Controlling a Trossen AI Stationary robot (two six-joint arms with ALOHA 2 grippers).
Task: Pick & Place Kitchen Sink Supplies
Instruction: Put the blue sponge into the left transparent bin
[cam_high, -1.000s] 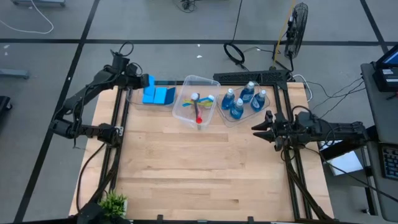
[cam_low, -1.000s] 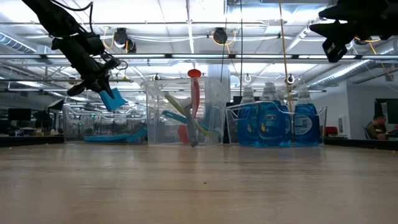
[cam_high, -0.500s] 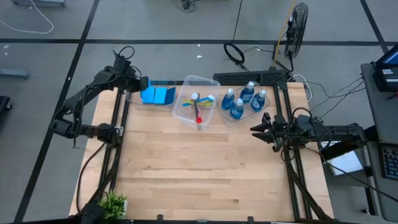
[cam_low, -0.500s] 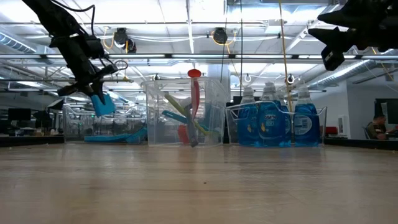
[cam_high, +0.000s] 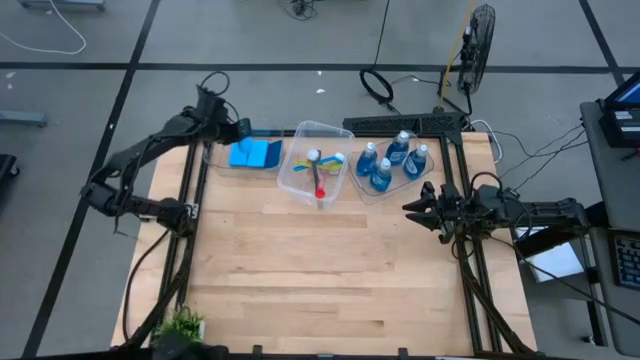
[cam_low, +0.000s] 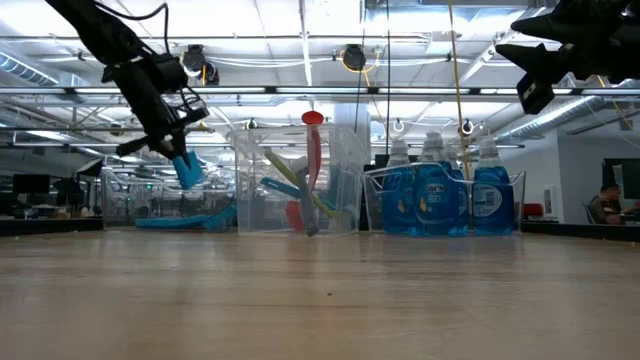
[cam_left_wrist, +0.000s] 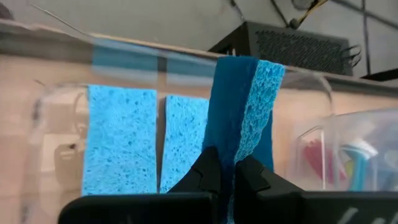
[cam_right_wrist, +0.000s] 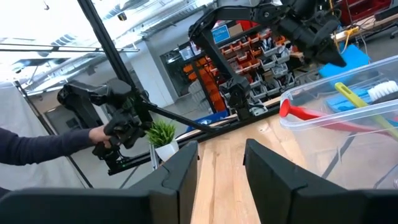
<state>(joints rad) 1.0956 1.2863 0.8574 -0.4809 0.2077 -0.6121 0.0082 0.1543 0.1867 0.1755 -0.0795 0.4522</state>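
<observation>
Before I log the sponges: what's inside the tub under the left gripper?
Two blue sponges lie flat inside the clear tub. The held sponge in the left gripper hides whatever lies behind it.

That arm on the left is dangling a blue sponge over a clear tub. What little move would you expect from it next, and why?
Probably a short lowering into the tub, then letting go. The left gripper is shut on a sponge held upright above the clear tub, where two sponges already lie flat. The right gripper hangs empty at the table's right side, fingers apart.
</observation>
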